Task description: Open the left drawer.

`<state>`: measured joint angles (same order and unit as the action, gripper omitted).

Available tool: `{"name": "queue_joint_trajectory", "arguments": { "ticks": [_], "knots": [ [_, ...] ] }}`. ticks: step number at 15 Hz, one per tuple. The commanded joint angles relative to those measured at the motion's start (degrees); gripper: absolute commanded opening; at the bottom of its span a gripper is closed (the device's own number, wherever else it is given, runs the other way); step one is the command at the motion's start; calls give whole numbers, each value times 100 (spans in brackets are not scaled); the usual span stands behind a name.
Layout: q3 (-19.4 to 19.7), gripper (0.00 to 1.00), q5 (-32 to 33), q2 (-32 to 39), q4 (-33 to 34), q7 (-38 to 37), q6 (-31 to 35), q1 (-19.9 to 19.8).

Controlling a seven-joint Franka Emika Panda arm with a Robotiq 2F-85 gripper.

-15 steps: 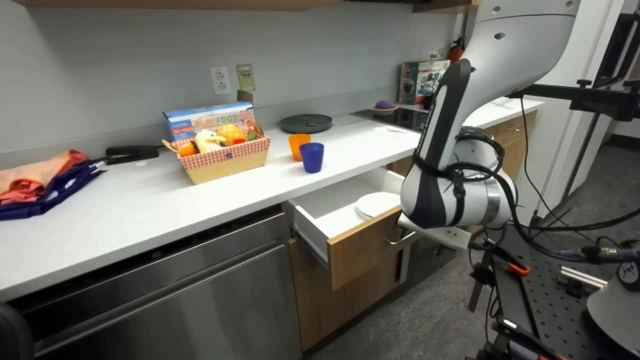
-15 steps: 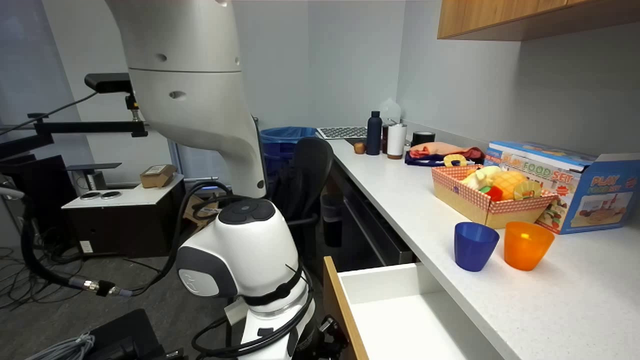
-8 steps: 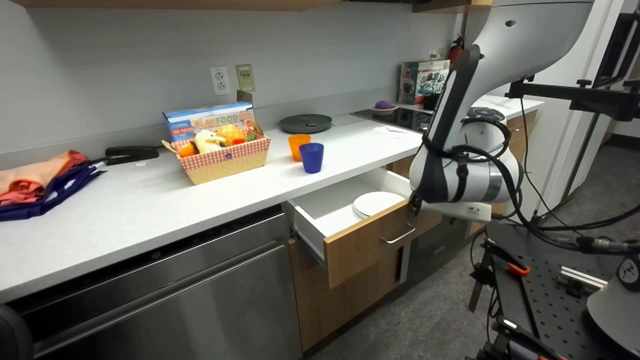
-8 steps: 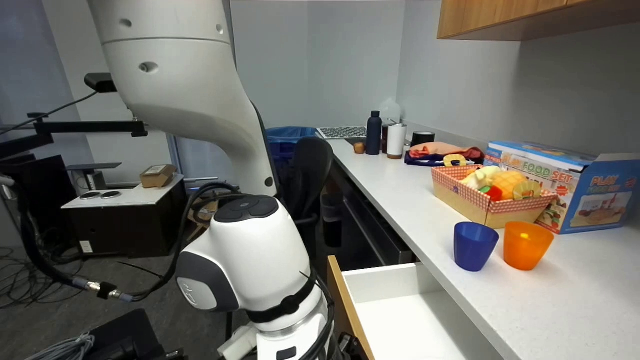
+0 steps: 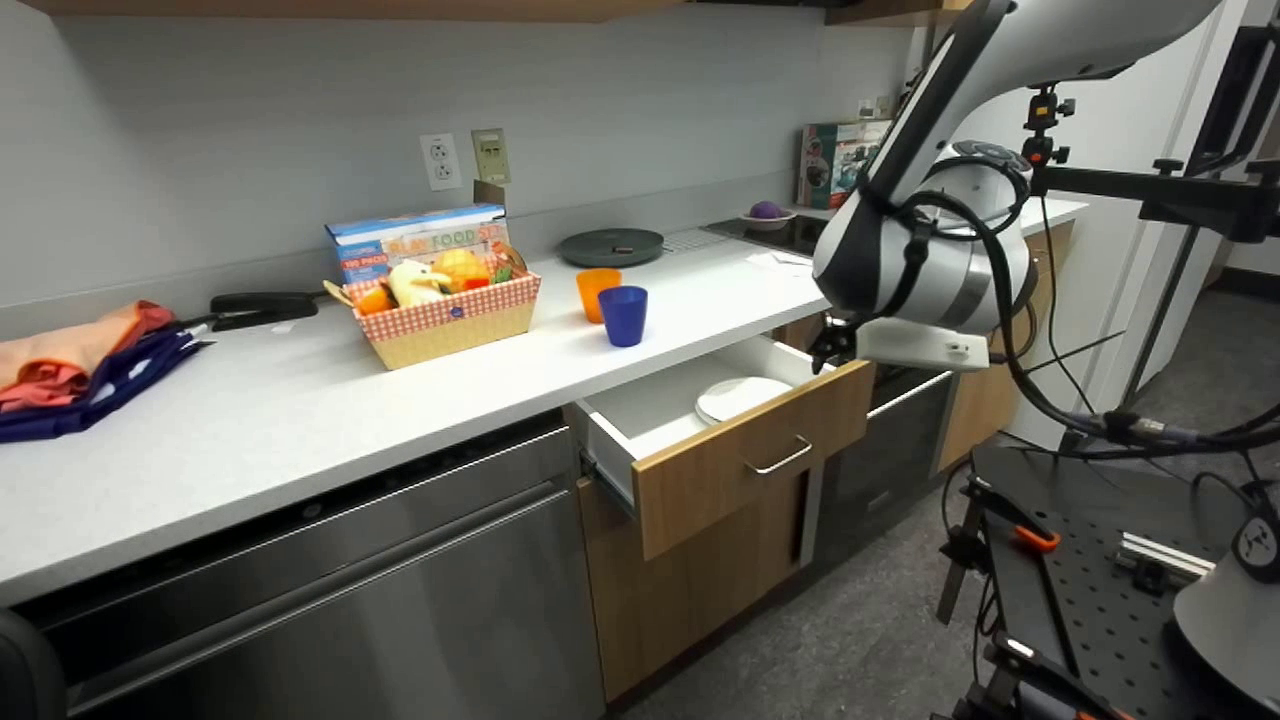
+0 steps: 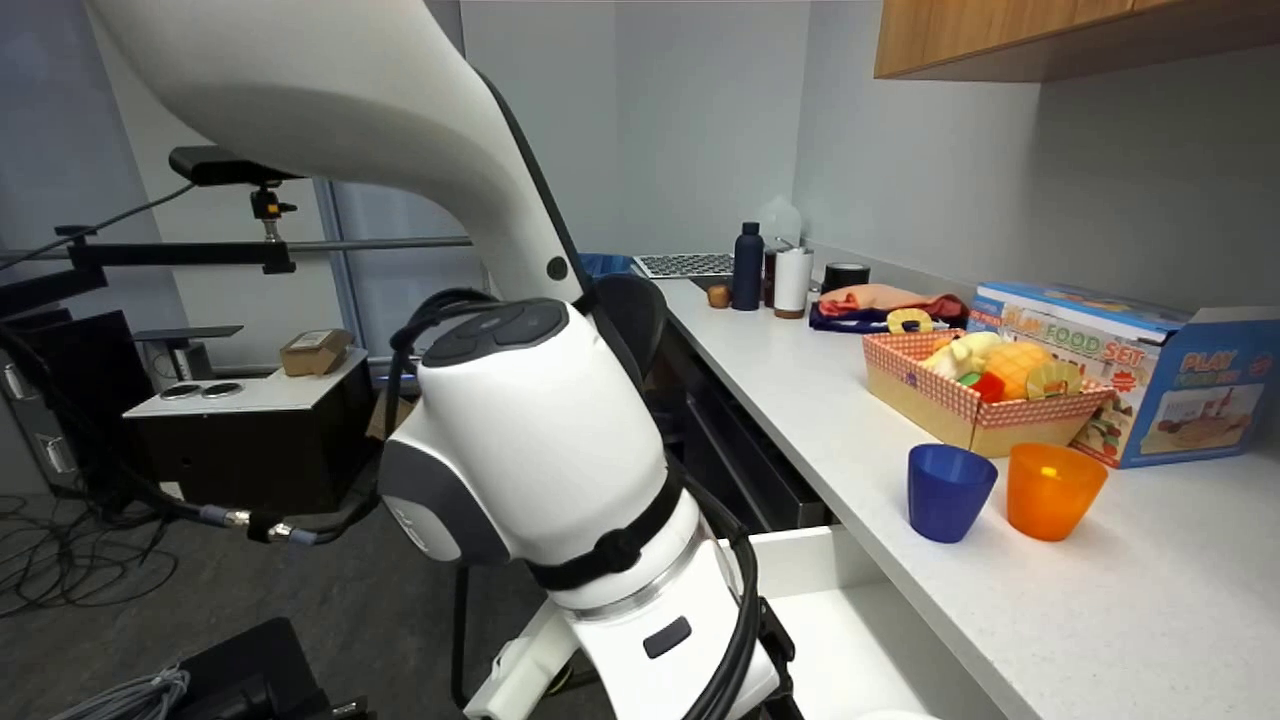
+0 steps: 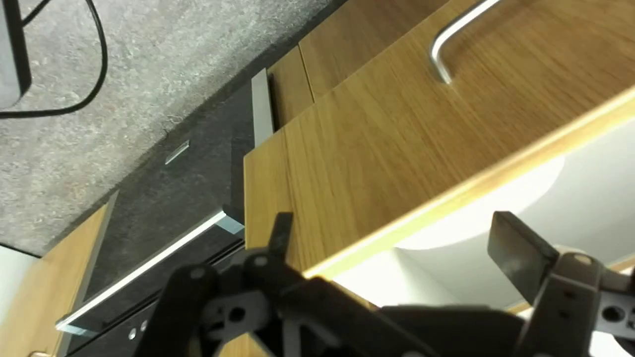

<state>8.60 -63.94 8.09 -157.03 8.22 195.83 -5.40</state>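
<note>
The left drawer [image 5: 700,495] is pulled out below the counter; its brown wood front, silver bar handle [image 5: 783,458] and white interior show in an exterior view. White plates [image 5: 738,398] lie inside. In an exterior view the arm hides the drawer's front, and part of the white interior [image 6: 850,630] shows. My gripper [image 5: 822,355] is at the top edge of the front's far end, away from the handle. In the wrist view my gripper [image 7: 392,218] is open and empty, one finger over the wood front [image 7: 387,148], one over the interior. I cannot tell whether it touches.
The white counter [image 5: 680,350] overhangs the drawer, with blue [image 5: 624,316] and orange [image 5: 597,290] cups and a food basket [image 5: 455,320] on it. A stainless steel appliance [image 5: 400,600] stands beside the drawer. A dark oven [image 5: 890,450] stands on its other side.
My gripper has risen from low beside the drawer's front, near the handle, to its top edge. The drawer has slid a little inward. The handle shows fully now.
</note>
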Motion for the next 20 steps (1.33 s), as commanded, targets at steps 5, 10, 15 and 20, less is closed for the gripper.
{"name": "queue_joint_trajectory", "arguments": {
  "ticks": [5, 10, 15, 20],
  "knots": [
    [295, 100, 996, -822, -134, 476, -774, -218],
    [410, 100, 2493, -594, 236, 375, -1257, -400],
    [583, 100, 2960, -315, 975, 418, -1864, -381],
    [545, 100, 2834, -389, 861, 409, -1732, -334]
  ]
}}
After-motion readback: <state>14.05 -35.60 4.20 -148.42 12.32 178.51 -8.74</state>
